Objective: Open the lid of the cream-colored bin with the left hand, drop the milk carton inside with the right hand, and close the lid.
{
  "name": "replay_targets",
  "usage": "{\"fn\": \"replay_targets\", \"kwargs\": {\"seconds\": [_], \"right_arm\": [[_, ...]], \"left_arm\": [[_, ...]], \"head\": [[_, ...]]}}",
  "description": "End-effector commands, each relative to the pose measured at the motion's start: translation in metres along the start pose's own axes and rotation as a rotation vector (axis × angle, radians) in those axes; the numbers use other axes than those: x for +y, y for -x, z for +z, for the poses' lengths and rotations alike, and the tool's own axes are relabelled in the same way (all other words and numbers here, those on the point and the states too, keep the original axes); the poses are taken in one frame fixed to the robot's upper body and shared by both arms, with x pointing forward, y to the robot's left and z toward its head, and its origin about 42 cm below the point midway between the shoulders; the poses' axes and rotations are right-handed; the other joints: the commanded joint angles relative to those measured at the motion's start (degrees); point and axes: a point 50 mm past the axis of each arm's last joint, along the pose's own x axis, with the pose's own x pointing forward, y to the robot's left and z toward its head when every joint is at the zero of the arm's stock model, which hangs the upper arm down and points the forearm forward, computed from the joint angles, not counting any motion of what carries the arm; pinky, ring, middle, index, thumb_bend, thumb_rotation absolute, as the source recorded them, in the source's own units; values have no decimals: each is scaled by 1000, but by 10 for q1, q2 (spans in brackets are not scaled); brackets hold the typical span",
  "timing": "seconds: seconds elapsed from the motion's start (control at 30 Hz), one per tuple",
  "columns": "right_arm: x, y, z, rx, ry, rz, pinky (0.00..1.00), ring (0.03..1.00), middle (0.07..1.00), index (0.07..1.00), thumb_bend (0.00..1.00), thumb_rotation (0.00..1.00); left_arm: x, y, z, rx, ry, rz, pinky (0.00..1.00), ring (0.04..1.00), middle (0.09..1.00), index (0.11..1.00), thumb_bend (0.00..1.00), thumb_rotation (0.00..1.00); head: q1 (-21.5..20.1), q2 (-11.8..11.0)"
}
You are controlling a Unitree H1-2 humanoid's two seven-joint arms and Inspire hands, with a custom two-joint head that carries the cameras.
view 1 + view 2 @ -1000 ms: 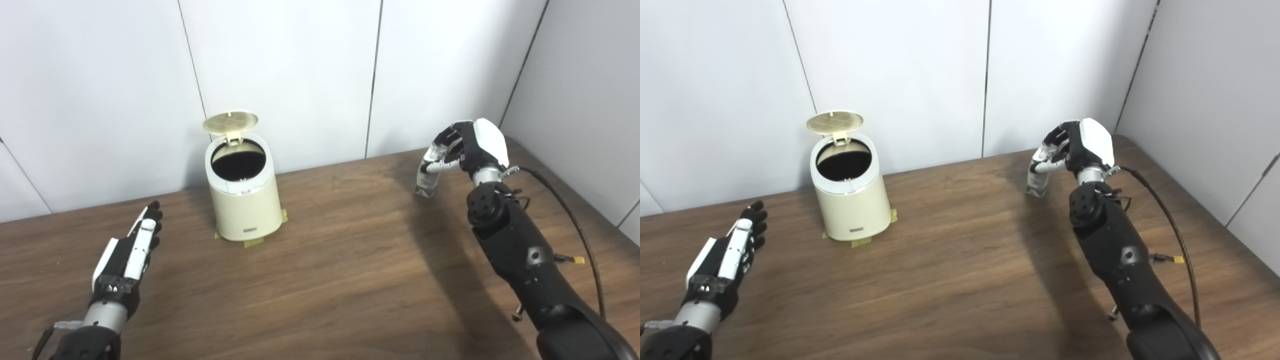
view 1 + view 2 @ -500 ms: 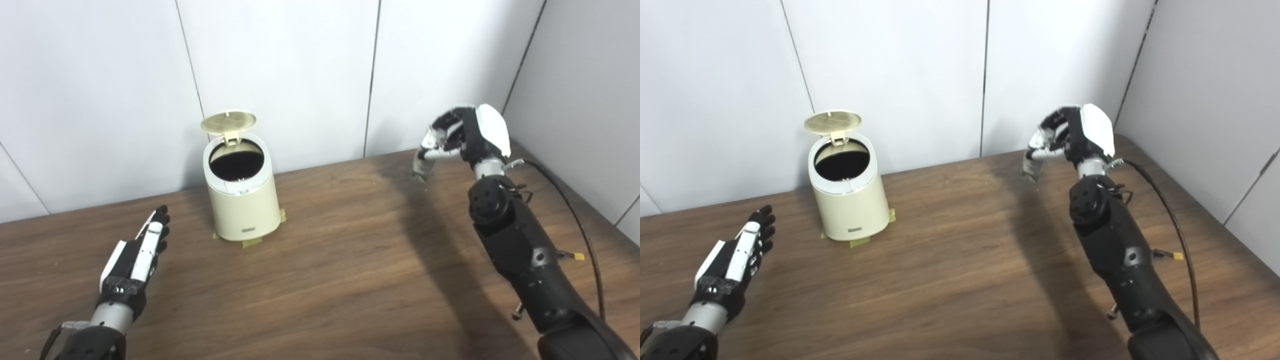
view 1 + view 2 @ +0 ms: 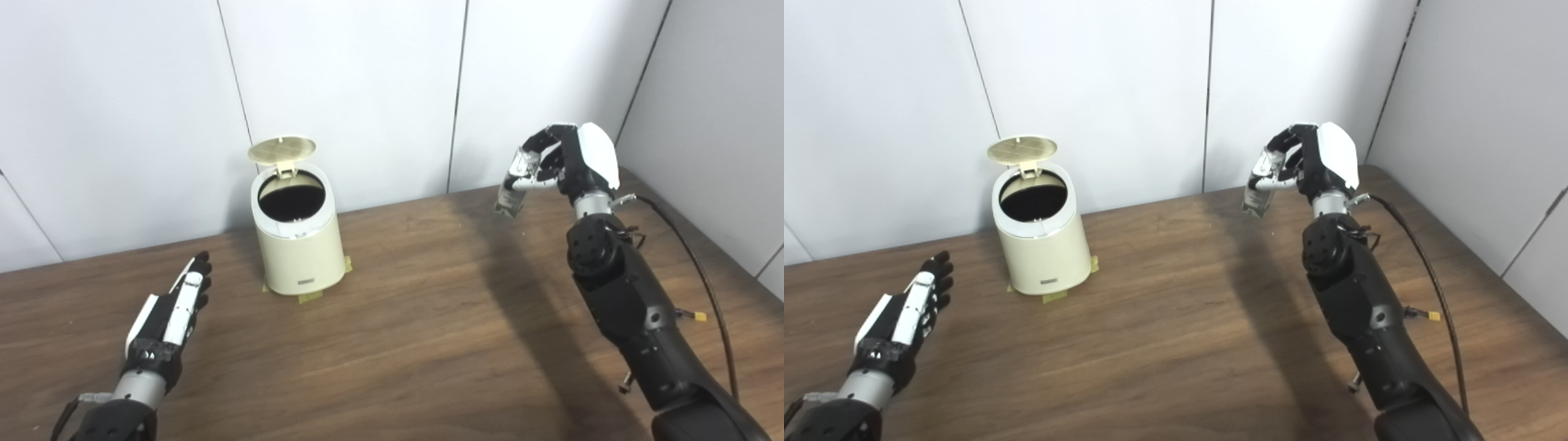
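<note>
Now the milk carton (image 3: 509,197) has risen clear of the table (image 3: 429,318), pinched in my right hand (image 3: 566,162) at two o'clock, so the carry to the cream-colored bin (image 3: 298,245) can start. Its long axis hangs near upright, base tipped toward seven o'clock. Lid (image 3: 282,149) stands open. My left hand (image 3: 171,306) hovers flat, fingers spread, empty, at eight o'clock.

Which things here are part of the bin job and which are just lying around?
In the job:
bin, lid already up
carton, held off the table by the right hand
left hand, open, waiting beside the bin

Just lying about:
tape under the bin
cable along the right arm
table
</note>
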Motion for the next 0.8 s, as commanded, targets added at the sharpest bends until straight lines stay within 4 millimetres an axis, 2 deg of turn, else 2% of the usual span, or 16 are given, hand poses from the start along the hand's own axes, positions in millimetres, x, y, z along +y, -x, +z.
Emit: {"fn": "replay_targets", "kwargs": {"seconds": [0.0, 0.13, 0.3, 0.57, 0.77], "right_arm": [[-24, -17, 37, -133, -44, -105, 405, 419, 506, 484, 520, 0], [-23, -12, 62, -194, -112, -88, 419, 421, 510, 480, 519, 0], [-21, -4, 95, -287, -170, -85, 420, 420, 506, 486, 519, 0], [-19, 13, 143, -431, -241, -88, 319, 375, 504, 538, 511, 0], [-17, 25, 171, -503, -280, -72, 377, 410, 505, 496, 519, 0]], "left_arm": [[2, -8, 17, -82, -20, 7, 1000, 1000, 998, 990, 495, 1000], [1, -8, 17, -79, -29, 5, 1000, 1000, 997, 991, 523, 1000], [0, -7, 17, -83, -34, 8, 1000, 996, 994, 988, 507, 1000], [-3, -3, 16, -86, -73, 25, 1000, 984, 975, 969, 512, 1000], [-10, -3, 15, -90, -62, 24, 1000, 996, 988, 974, 516, 1000]], "head": [[1, 0], [5, -1], [10, -2], [21, 0], [33, -3]]}}
